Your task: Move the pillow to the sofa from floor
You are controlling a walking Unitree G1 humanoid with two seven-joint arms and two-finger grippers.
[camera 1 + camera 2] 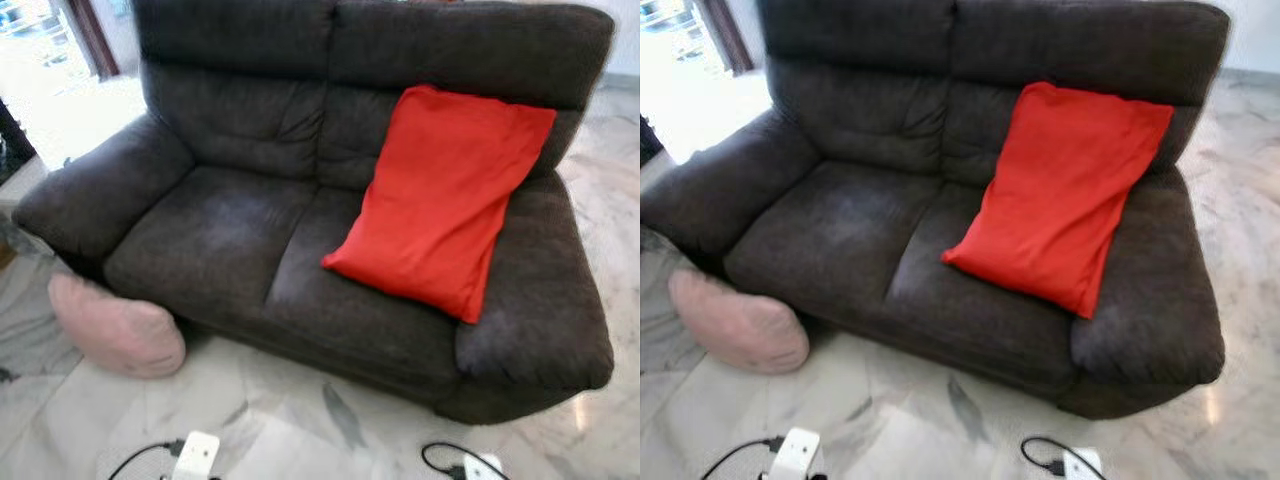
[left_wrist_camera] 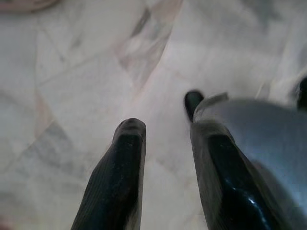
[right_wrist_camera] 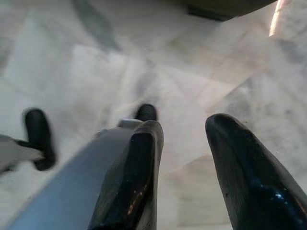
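Pink pillow [image 1: 115, 327] lay on floor [image 1: 290, 420] against sofa [image 1: 230, 240] front left corner. Red pillow [image 1: 440, 200] leaned on sofa right end. Left gripper [image 2: 165, 139] and right gripper [image 3: 184, 132] hung over floor, fingers spread, apparently empty.

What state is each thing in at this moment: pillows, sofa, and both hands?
Red pillow: on the sofa, leaning against the backrest.
Pink pillow: on the floor, against the sofa's front corner, under its armrest.
Sofa: one seat bare, the other under the red pillow.
Left hand: open, holding nothing, above the marble floor.
Right hand: open, holding nothing, above the floor.
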